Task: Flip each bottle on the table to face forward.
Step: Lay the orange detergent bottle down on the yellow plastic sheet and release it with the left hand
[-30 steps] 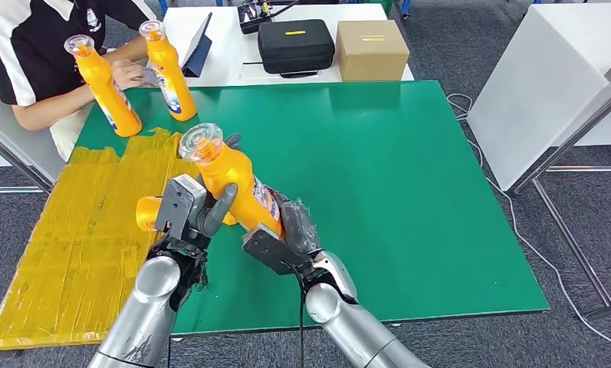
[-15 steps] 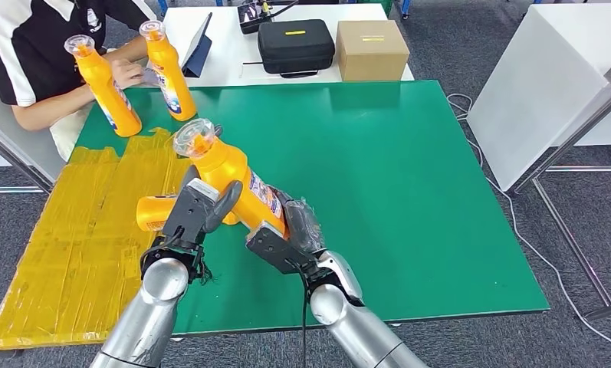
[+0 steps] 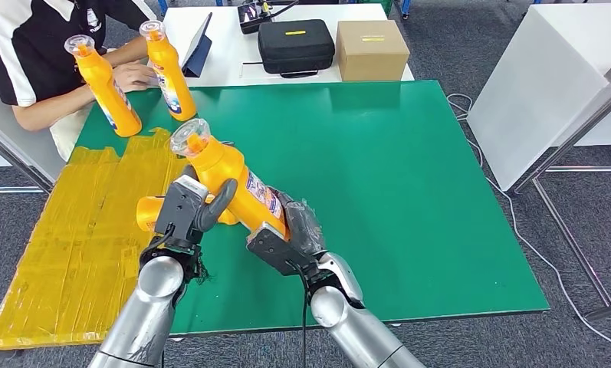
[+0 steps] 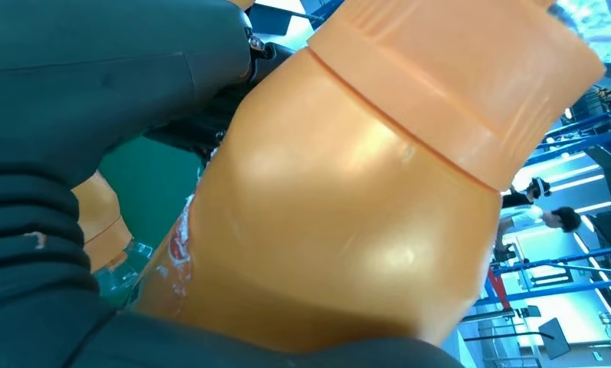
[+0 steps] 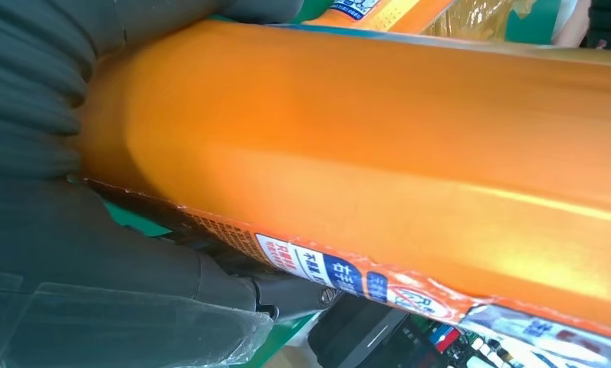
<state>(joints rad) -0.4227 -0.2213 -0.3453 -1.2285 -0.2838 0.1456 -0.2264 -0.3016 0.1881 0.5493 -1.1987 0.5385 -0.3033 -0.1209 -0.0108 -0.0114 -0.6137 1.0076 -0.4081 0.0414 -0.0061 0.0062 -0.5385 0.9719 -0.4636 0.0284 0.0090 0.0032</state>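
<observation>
Both hands, the left hand (image 3: 192, 208) and right hand (image 3: 285, 232), grasp one tilted orange plastic bottle with a clear cap (image 3: 227, 180) above the green table (image 3: 379, 169), near two upright orange bottles (image 3: 137, 77).

The held bottle (image 3: 229, 178) is bright orange with a clear cap and a label in white, blue and red. At ten o'clock from it, two standing bottles (image 3: 106, 86) share the orange body, clear caps and blue-and-white labels. The table (image 3: 394, 176) is deep green; at nine o'clock, its side is covered in yellow tape (image 3: 80, 230). At twelve o'clock sit a black case (image 3: 295, 46) with a yellow stripe and a plain brown box (image 3: 372, 49).
</observation>
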